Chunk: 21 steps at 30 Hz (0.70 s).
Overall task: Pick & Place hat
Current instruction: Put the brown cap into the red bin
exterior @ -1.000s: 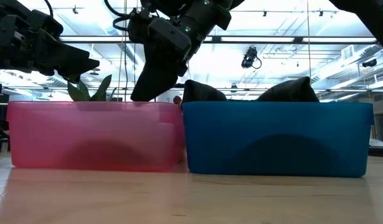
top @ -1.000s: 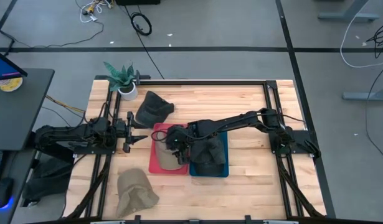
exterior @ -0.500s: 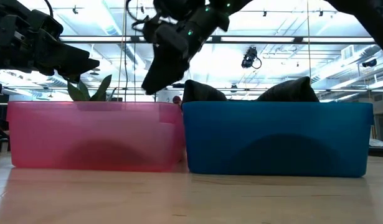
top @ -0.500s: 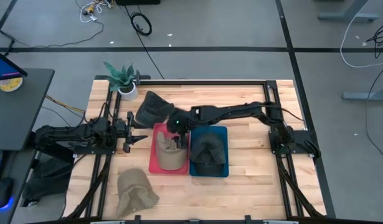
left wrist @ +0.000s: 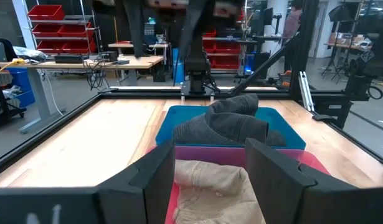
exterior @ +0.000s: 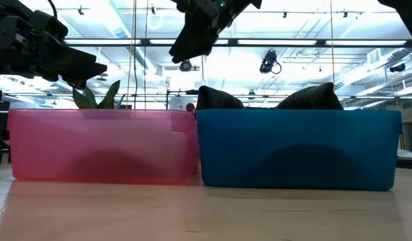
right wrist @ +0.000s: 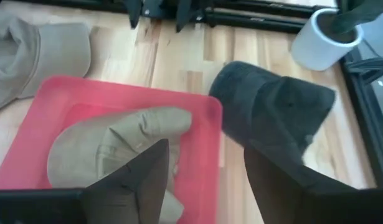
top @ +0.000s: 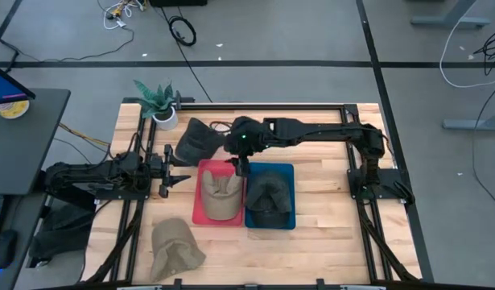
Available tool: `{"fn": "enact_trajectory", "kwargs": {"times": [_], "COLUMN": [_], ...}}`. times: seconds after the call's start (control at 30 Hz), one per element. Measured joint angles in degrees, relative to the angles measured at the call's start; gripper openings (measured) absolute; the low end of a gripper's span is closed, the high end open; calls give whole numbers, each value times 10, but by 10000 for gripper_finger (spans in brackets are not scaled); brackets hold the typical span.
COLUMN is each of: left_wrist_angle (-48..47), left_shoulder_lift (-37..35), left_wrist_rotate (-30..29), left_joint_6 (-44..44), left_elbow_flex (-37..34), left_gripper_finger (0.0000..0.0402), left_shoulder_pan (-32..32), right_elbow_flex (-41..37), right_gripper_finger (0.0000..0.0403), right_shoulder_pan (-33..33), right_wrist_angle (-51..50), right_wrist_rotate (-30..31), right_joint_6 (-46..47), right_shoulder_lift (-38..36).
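Observation:
A tan hat [top: 219, 197] lies in the red bin [top: 204, 216]; my right wrist view shows the same tan hat [right wrist: 116, 155] resting on the bin's floor. My right gripper [top: 240, 166] hangs open above the bin's far edge, nothing between its fingers [right wrist: 207, 180]. A dark hat [top: 270, 196] fills the blue bin [top: 289, 221]. A second dark hat [top: 197, 139] lies on the table beyond the red bin. Another tan hat [top: 175, 248] lies at the near left. My left gripper [top: 173, 170] waits open at the left, level.
A potted plant in a white pot [top: 160, 109] stands at the far left corner, close to the loose dark hat. The two bins stand side by side mid-table. Bare wood shows to the right of the blue bin [top: 327, 201] and along the far edge.
My right gripper has risen out of the red bin and drawn back toward the table's far edge, tipping less steeply down. The tan hat stays lying in the red bin, uncovered in the high view.

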Motion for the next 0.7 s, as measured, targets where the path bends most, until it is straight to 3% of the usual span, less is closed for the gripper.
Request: {"fn": "enact_trajectory", "kwargs": {"times": [0.2, 0.43, 0.7], "left_wrist_angle": [0, 1, 54], "left_shoulder_lift": [0, 0, 0], "left_wrist_rotate": [0, 0, 0], "left_joint_6": [0, -1, -48], "left_elbow_flex": [0, 0, 0], "left_gripper_finger": [197, 197, 197], "left_shoulder_pan": [0, 0, 0], "right_elbow_flex": [-49, -254, -456], "right_gripper_finger": [193, 171, 152], "right_shoulder_pan": [-9, -13, -12], "right_wrist_angle": [41, 221, 323], "right_wrist_rotate": [0, -1, -2], "right_joint_6": [2, 11, 63], "right_shoulder_lift": [-50, -178, -379]}}
